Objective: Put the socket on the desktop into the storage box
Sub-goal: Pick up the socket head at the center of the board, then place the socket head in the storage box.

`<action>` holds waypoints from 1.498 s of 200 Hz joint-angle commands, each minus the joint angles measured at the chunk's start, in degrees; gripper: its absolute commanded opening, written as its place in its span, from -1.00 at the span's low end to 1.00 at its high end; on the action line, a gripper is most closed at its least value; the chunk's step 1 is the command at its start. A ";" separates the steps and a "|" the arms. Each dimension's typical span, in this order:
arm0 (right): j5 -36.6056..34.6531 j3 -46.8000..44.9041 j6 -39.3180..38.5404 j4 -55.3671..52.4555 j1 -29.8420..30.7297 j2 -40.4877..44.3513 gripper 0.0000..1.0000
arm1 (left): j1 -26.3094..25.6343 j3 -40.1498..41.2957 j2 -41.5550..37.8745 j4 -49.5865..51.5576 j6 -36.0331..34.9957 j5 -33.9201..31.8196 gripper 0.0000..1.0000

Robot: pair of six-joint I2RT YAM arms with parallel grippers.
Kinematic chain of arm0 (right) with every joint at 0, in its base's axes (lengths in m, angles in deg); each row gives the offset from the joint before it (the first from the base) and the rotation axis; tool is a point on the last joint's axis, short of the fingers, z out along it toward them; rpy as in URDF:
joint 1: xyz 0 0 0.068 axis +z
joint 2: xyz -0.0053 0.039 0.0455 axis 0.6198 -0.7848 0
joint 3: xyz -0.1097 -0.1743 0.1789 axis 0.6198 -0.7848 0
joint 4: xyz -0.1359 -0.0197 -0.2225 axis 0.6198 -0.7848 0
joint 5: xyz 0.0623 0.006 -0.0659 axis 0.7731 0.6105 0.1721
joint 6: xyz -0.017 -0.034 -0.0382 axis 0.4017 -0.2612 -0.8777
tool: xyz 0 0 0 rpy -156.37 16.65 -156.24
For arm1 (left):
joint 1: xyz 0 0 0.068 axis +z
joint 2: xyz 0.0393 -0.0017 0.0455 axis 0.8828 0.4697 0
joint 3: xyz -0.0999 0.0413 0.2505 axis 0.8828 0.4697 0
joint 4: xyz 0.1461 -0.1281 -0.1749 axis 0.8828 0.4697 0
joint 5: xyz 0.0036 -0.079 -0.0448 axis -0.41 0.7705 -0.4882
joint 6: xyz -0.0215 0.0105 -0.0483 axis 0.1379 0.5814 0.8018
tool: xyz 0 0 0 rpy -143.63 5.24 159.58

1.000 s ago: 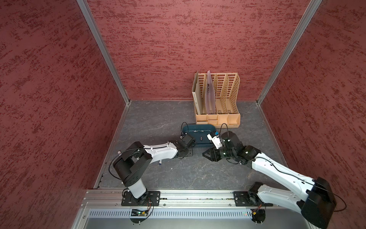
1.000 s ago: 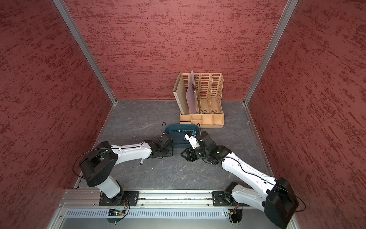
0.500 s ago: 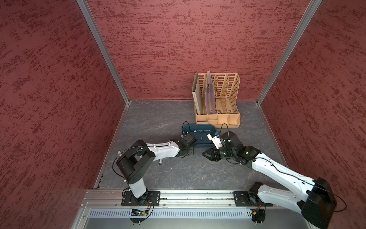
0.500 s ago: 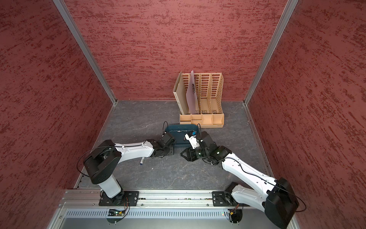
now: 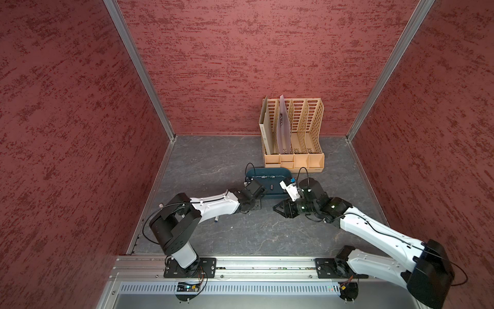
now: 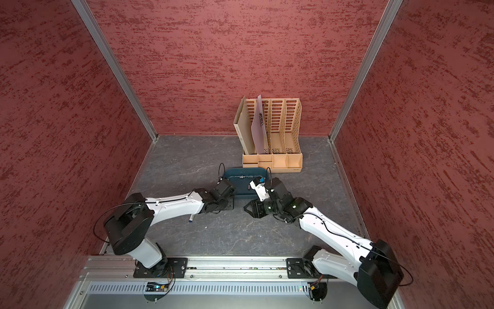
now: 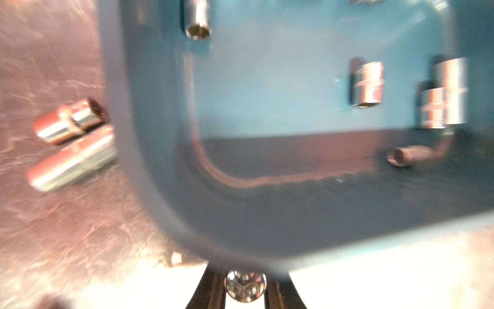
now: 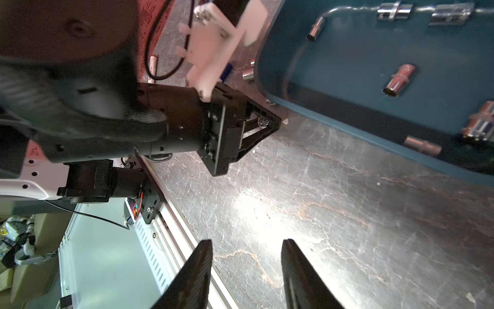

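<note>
- Both top views: red textured walls (image 5: 240, 67) on three sides. The grey marbled desktop (image 5: 213, 166) is the floor. An aluminium rail (image 5: 240, 264) along the near edge carries both arm bases.
- The left arm (image 5: 213, 206) is stretched low and nearly level toward the middle. The right arm (image 5: 374, 230) reaches in from the opposite side, elbow up, with its wrist turned so the tool points across at the left one.
- A tan file rack (image 5: 307, 160) stands upright against the back wall, with a brown folder and a pale sheet in two of its slots.
- The storage box (image 5: 270, 196) sits on the desktop just in front of the rack, between the two wrists.
- From above, the left gripper (image 8: 277, 123) is hidden under its own wrist. The right wrist view shows it side-on at the box's near corner.
- Its jaws are closed on a small chrome socket (image 7: 245, 286), just outside the box's rim.
- On the right gripper (image 8: 246, 242) the fingers (image 8: 197, 267) stand apart with nothing between them, over bare desktop in front of the box.
- Several loose sockets (image 8: 399, 80) are scattered inside the box, on its floor and along its walls. They are too small to count from above.
- The left wrist view is blurred, but it adds two stray sockets (image 7: 70, 121) side by side on the desktop, just beside the box's outer end wall.
- A white marker (image 6: 191, 219) lies on the desktop under the left forearm.
</note>
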 commanded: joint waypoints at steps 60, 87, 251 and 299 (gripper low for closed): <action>0.78 -0.08 1.75 3.29 0.38 1.57 -0.06 | -0.30 0.25 -8.72 4.55 -0.24 -0.28 -0.77; -0.63 0.70 2.46 2.92 0.29 1.29 -0.06 | 0.01 -1.80 -8.93 5.08 -0.75 1.12 -0.77; -4.28 1.46 3.81 2.29 -4.79 0.98 -0.06 | 5.62 -16.93 5.21 4.21 -4.22 9.08 -0.77; -4.37 0.62 4.09 3.06 -6.05 0.62 -0.06 | 6.83 -20.94 10.93 4.05 -4.70 10.21 -0.76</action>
